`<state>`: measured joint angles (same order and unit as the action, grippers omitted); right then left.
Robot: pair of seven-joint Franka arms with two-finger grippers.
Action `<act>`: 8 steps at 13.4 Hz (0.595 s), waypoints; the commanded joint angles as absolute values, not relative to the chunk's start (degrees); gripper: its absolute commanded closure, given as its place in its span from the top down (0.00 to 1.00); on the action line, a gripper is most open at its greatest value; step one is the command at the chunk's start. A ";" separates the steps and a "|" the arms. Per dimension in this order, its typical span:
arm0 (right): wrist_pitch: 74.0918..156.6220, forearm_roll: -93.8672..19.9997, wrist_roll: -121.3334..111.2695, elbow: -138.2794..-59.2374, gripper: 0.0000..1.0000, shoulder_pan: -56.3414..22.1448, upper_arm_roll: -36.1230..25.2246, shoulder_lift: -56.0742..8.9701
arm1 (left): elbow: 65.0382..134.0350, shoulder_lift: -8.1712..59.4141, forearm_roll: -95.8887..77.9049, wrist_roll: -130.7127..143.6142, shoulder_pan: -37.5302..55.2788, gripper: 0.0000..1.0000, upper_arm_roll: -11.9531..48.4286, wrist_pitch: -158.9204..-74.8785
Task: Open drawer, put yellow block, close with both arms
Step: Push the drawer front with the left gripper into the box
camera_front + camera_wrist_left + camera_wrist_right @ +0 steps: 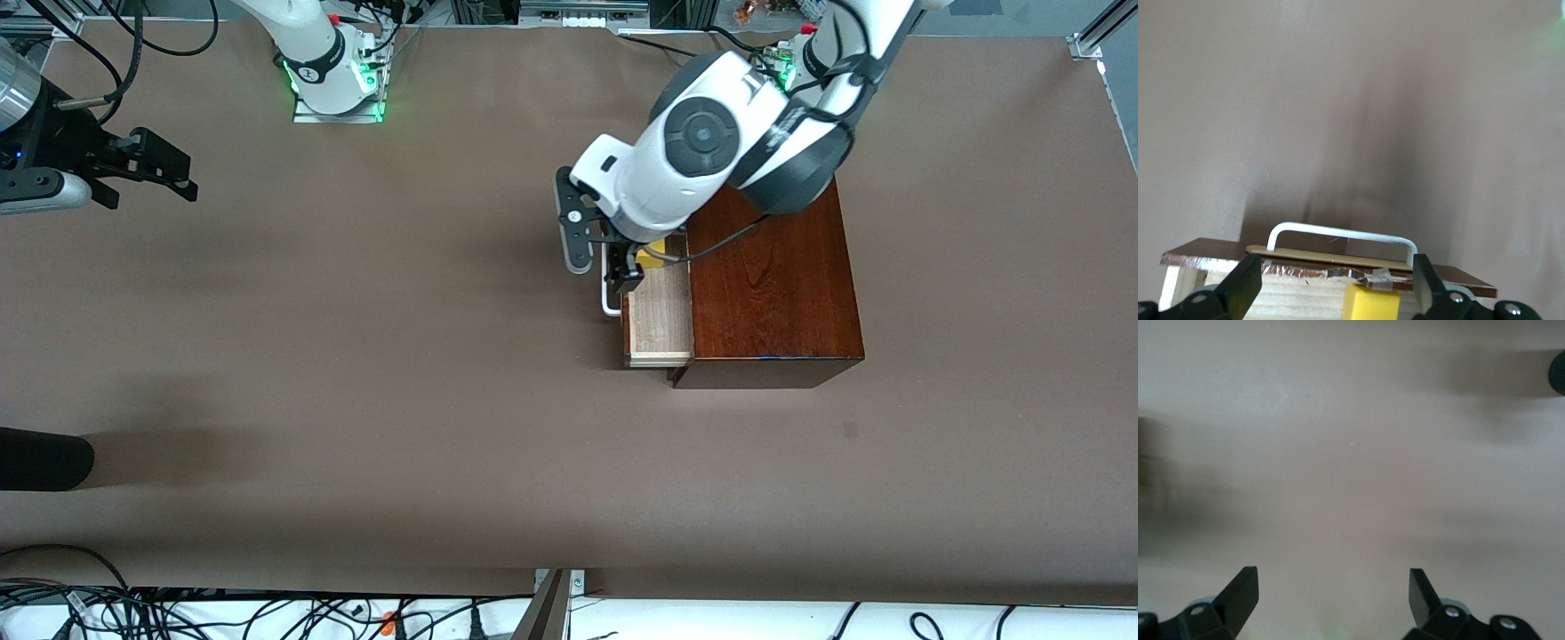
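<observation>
The drawer (660,320) stands pulled out of the dark reddish-brown box (773,284), with its white handle (610,298) toward the right arm's end. The yellow block (656,252) lies in the pale tray, partly hidden by the left arm. My left gripper (629,267) hangs over the open drawer. In the left wrist view it (1336,283) is open, and the block (1370,305) sits between the fingers (1248,280) touching neither, with the handle (1341,233) past it. My right gripper (164,164) waits open and empty over bare table; its wrist view (1333,590) shows table and part of a black rounded object at the edge.
A black rounded object (44,458) pokes in at the right arm's end of the table, nearer the front camera. Cables (178,613) lie along the near edge. A small dark mark (851,430) is on the table, nearer the front camera than the box.
</observation>
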<state>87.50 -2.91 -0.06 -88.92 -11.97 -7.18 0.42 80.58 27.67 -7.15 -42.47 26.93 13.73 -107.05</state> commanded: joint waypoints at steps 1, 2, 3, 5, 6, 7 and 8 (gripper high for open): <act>85.96 -2.81 -0.35 -88.33 1.00 -11.87 -6.94 0.97 | 80.07 30.92 -0.82 -44.03 29.61 1.00 13.53 -109.24; 85.96 -2.81 -0.44 -88.24 1.00 -11.95 -6.94 0.88 | 79.98 32.42 0.77 -44.12 30.05 1.00 13.54 -110.21; 85.87 -2.81 -0.53 -88.33 1.00 -11.95 -6.94 0.97 | 80.07 33.82 1.05 -44.64 30.75 1.00 13.54 -112.04; 85.96 -2.81 -0.53 -88.24 1.00 -11.95 -6.94 0.97 | 80.07 36.55 1.23 -46.05 31.72 1.00 13.45 -115.13; 85.96 -2.81 -0.53 -88.24 1.00 -11.95 -6.94 0.97 | 80.16 36.91 1.40 -46.05 31.99 1.00 13.36 -115.22; 85.96 -2.81 -0.53 -88.24 1.00 -11.95 -6.94 0.97 | 80.68 36.83 3.32 -46.05 31.91 1.00 13.45 -115.14; 85.96 -2.90 -0.53 -88.24 1.00 -11.95 -6.94 0.97 | 81.12 36.91 3.86 -46.05 31.99 1.00 13.45 -114.88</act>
